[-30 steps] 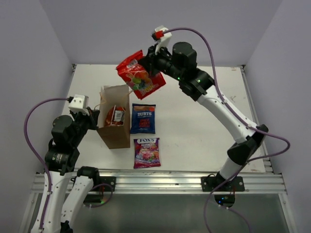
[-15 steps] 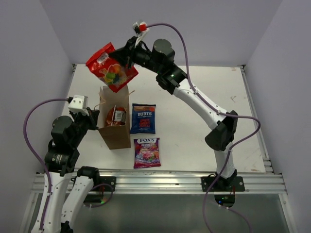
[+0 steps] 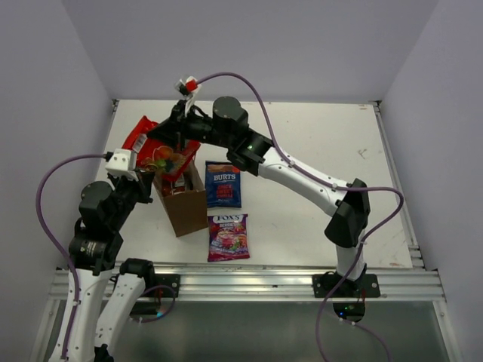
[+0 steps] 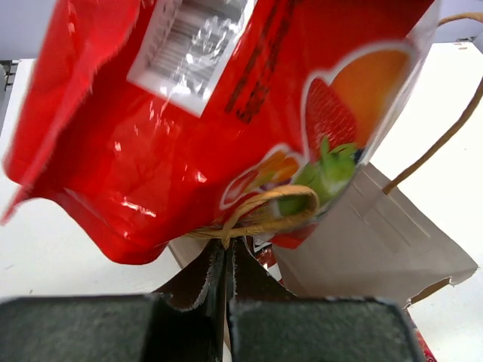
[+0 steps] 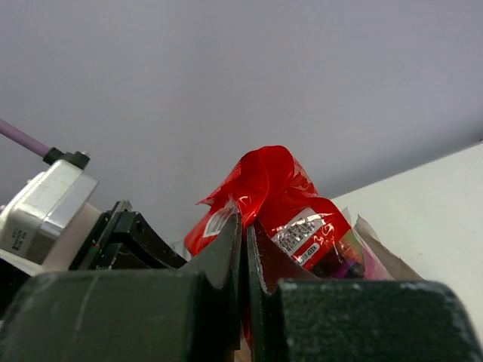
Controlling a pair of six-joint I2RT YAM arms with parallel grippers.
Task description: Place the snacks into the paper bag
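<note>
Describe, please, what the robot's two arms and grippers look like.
The left arm and right arm have white tubular links joined by black cylindrical joints. A purple cable runs to a white camera box on each wrist; the right one bears a red tab. The left gripper and right gripper have matte black, wedge-shaped fingers.

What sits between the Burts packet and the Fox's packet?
Only bare table separates the Burts packet from the Fox's packet, seen in the top view.
</note>
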